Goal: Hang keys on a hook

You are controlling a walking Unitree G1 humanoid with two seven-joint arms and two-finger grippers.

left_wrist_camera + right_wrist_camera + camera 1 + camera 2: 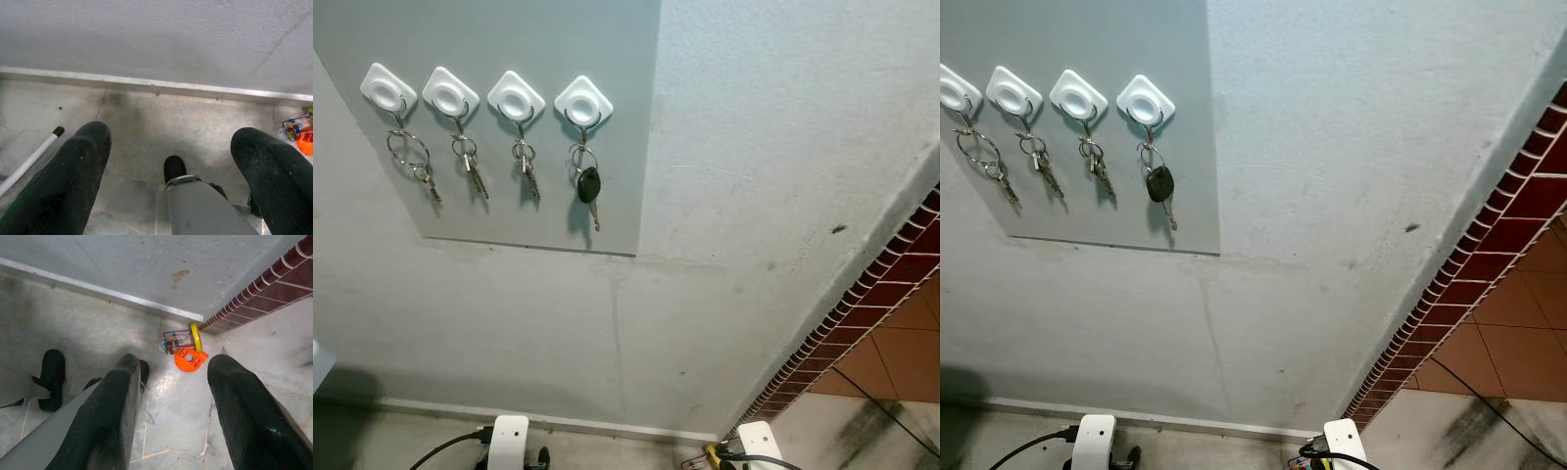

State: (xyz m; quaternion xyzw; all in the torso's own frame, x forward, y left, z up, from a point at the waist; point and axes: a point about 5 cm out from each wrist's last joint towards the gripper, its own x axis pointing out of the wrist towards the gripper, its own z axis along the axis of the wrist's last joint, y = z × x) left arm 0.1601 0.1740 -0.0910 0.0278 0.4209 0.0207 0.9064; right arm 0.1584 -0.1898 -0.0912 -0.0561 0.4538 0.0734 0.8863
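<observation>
Four hooks point(515, 101) hold keys point(588, 185); left gripper point(171, 161), right gripper point(171, 387) gape empty far below

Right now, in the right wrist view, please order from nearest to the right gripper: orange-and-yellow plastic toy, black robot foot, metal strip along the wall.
1. Black robot foot, toward the robot's left; too close to call with the toy.
2. Orange-and-yellow plastic toy, ahead on the floor.
3. Metal strip, at the wall's base.
</observation>
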